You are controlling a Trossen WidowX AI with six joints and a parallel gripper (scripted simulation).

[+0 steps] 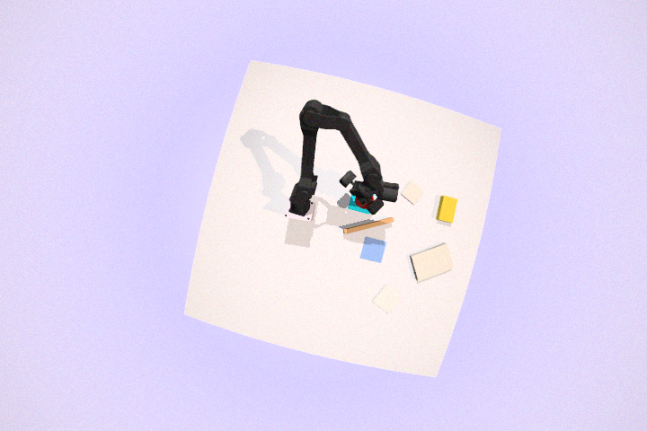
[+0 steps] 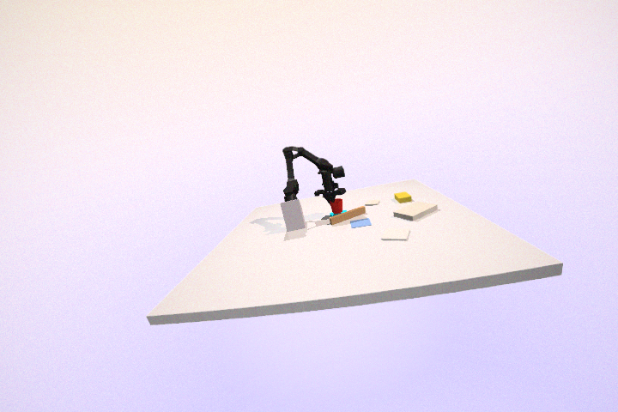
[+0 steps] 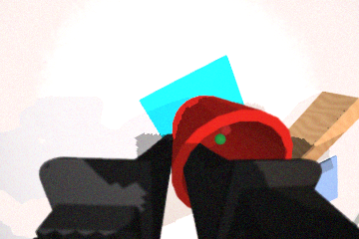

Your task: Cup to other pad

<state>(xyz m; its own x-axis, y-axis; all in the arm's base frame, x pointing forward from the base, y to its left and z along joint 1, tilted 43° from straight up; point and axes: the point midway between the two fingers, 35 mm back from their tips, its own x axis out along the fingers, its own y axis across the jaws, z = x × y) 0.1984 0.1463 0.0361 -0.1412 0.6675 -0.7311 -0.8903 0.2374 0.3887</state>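
Observation:
A red cup point(image 1: 360, 205) point(image 2: 337, 206) point(image 3: 257, 118) is low over the cyan pad point(image 1: 353, 206) point(image 2: 332, 215) point(image 3: 202, 80). Whether its base touches the pad cannot be told. A green marble point(image 3: 220, 139) and a reddish marble point(image 3: 226, 130) show inside the cup; more may be hidden. My gripper point(image 2: 333, 199) point(image 3: 176, 139) is shut on the cup's wall, one finger inside and one outside. In the wrist view the cup looks slightly tilted. The blue pad point(image 1: 372, 252) point(image 2: 360, 223) point(image 3: 328, 185) has no cup on it.
A wooden bar point(image 1: 368, 225) point(image 2: 348, 215) point(image 3: 324, 119) stands between the pads, close to the cup. A cream block point(image 1: 431, 262) point(image 2: 416, 209), a yellow block point(image 1: 447, 208) point(image 2: 402, 196) and two flat cream tiles point(image 1: 412, 192) point(image 1: 386, 298) lie farther out.

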